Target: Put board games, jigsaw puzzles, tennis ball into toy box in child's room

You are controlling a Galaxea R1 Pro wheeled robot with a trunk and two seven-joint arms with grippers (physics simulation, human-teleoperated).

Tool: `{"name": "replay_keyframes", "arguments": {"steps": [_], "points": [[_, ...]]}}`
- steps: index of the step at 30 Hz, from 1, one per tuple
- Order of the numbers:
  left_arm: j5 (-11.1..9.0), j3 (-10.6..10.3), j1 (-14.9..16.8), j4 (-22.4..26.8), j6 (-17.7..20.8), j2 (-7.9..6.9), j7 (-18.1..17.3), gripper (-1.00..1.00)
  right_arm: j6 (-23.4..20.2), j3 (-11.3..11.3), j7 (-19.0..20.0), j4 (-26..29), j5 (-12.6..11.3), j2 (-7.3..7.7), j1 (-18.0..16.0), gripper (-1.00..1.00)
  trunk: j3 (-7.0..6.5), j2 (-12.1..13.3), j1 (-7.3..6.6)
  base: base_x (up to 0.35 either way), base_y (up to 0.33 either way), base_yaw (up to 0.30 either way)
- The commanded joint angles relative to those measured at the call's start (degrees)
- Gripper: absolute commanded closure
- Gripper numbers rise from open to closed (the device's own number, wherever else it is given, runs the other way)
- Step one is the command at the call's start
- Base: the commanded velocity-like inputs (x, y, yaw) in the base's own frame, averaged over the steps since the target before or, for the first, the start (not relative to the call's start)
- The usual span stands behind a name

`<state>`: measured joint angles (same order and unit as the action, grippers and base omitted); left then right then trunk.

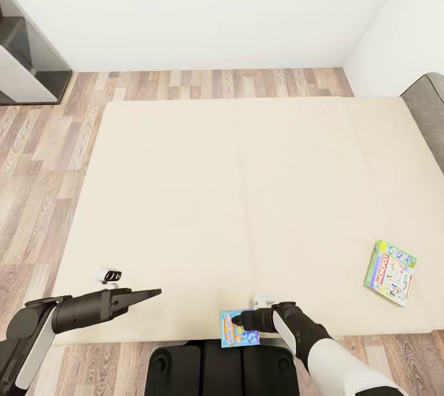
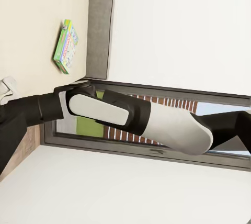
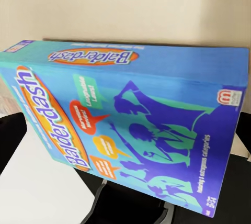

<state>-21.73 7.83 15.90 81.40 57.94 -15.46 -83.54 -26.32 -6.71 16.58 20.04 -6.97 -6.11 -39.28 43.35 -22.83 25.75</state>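
The blue Balderdash board game (image 1: 239, 329) is lifted at the bed's (image 1: 246, 198) near edge, long axis running left to right. The right claw (image 1: 237, 321) holds it. The Monopoly board game (image 1: 390, 272) lies near the right edge, slightly tilted. The left claw (image 1: 154, 292), seemingly closed and empty, hovers over open mattress.

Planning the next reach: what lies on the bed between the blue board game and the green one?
Nothing: in the head view, bare cream bed separates the blue board game from the green board game.
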Motion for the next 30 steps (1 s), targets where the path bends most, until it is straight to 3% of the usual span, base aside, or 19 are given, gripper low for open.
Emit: {"name": "replay_keyframes", "arguments": {"steps": [1,30], "points": [[-0.1,0.0,0.0,0.0,0.6,-0.02,-0.1,-1.00,-0.3,-0.4,-0.1,0.1,-0.6,0.05,0.0,-1.00,0.06,-0.1,0.03,0.000,0.000,0.000],[-0.1,0.0,0.0,0.1,0.7,-0.06,-0.1,-1.00,-0.3,-0.4,-0.1,0.1,-0.6,0.04,0.0,-1.00,0.06,-0.1,0.03,0.000,0.063,0.000]]}}
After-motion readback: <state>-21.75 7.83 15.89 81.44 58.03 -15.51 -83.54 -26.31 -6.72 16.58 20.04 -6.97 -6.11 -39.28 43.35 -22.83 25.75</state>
